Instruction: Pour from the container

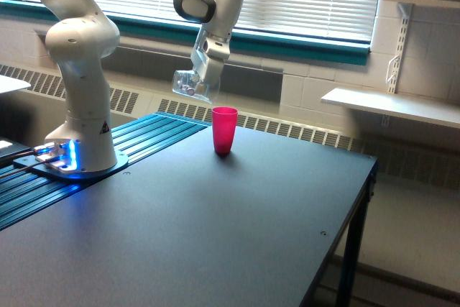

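Note:
The container (190, 84) is a clear see-through cup with small dark bits inside, held in the air and tilted. My gripper (203, 71) is shut on it, coming down from the white arm. The container hangs above and a little to the exterior view's left of a pink-red tumbler (223, 130). The tumbler stands upright on the dark table (215, 235), near its far edge. A gap of air separates the container's lower lip from the tumbler's rim.
The arm's white base (79, 106) stands on a blue ribbed plate (129, 141) at the exterior view's left. Behind the table are a radiator grille, a window with blinds and a wall shelf (395, 106) on the right.

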Motion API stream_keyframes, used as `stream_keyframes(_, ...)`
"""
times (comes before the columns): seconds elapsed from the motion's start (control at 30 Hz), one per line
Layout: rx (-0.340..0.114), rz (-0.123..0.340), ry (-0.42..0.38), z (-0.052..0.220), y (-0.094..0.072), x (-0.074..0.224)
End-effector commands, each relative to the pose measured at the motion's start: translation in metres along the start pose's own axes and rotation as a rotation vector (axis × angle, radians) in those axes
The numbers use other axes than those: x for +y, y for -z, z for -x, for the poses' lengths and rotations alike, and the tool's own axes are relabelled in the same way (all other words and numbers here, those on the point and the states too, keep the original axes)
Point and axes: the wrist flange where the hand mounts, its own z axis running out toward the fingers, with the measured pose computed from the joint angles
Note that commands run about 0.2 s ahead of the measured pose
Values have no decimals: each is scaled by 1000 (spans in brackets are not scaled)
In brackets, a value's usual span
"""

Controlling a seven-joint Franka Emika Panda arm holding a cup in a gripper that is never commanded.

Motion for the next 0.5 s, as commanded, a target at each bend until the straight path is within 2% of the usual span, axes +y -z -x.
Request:
stream_keyframes(0.03, -15, -15, -25, -4, 5, -2)
stream_keyframes(0.5, -17, -10, -24, -9, 7, -7)
